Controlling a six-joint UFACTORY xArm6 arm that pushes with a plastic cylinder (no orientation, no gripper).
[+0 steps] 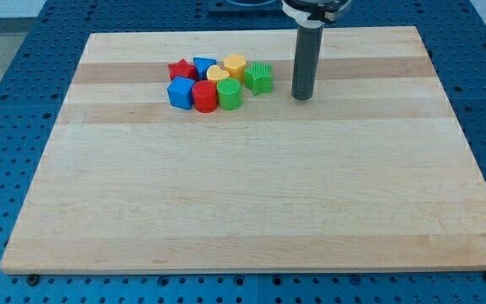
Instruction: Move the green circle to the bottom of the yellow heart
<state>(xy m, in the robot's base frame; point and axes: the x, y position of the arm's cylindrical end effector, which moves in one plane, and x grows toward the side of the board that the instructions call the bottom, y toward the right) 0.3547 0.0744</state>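
The green circle (229,95) sits at the lower right of a tight cluster of blocks in the view's upper middle. The yellow heart (218,74) lies just above it, touching or nearly touching. My tip (301,97) rests on the board to the right of the cluster, about a block's width right of the ridged green block (259,78). It touches no block.
The cluster also holds a red star (181,69), a blue block (203,66), a yellow hexagon-like block (235,64), a second blue block (180,93) and a red block (205,95). The wooden board (251,203) lies on a blue perforated table.
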